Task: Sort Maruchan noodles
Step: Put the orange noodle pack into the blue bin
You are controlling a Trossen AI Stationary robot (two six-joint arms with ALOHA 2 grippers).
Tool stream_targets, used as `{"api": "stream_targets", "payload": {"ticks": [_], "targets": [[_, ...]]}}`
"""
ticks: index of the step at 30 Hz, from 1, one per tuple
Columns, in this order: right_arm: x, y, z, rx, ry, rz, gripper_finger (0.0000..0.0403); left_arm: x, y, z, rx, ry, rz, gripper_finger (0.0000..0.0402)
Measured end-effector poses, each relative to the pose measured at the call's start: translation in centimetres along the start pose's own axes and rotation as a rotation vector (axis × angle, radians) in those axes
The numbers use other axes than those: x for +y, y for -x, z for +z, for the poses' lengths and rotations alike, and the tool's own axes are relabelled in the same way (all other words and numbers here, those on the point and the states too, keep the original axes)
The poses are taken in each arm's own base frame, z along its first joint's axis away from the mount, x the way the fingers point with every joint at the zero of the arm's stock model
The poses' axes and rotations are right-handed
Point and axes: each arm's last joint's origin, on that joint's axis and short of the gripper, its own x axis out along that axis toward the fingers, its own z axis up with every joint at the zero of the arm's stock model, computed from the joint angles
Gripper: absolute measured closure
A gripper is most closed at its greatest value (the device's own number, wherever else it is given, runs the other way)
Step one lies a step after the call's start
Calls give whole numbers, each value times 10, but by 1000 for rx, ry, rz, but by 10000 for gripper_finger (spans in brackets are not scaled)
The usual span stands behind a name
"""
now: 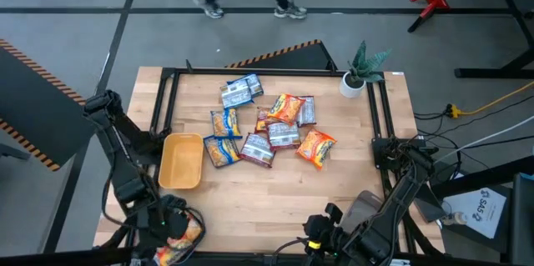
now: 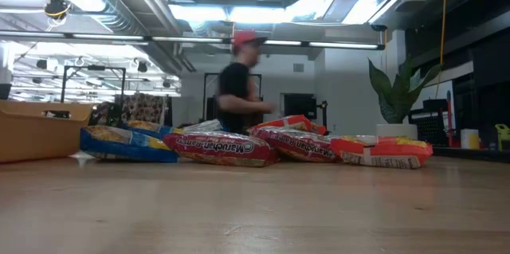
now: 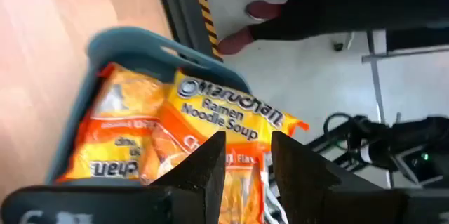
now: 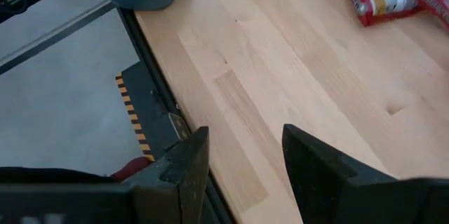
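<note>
Left gripper (image 3: 247, 155): fingers parted, over orange noodle packets (image 3: 210, 129) in teal tray (image 3: 133, 41), near-left table corner.
Right gripper (image 4: 242, 157): released, holding nothing, near edge.
Remaining packets (image 1: 269, 126): table centre, beside yellow tray (image 1: 181, 162).

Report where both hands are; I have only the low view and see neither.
Observer: The left hand hangs open over a teal tray at the table's left corner, on the robot's side.
Operator: Say what's in it.
Observer: Orange packets; the top packet lies tilted.
Operator: Now the right hand.
Observer: The right hand is open above bare table near the robot-side edge, holding nothing.
</note>
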Motion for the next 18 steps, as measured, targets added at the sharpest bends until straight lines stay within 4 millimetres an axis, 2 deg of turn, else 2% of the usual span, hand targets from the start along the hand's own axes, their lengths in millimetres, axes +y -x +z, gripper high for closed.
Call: {"api": "stream_targets", "payload": {"ticks": [3, 5, 10, 15, 18], "targets": [[0, 0, 0, -2, 9, -1, 237, -3, -1, -3, 32, 38, -23, 294], [0, 0, 0, -2, 10, -1, 237, -8, -1, -2, 56, 85, -105, 301], [0, 0, 0, -10, 21, -3, 237, -32, -3, -15, 35, 110, -169, 337], [0, 0, 1, -28, 30, -8, 237, -38, -40, -27, 137, 90, -121, 391], [0, 0, 1, -28, 39, -8, 237, -41, -62, -27, 189, 53, -139, 397]]}}
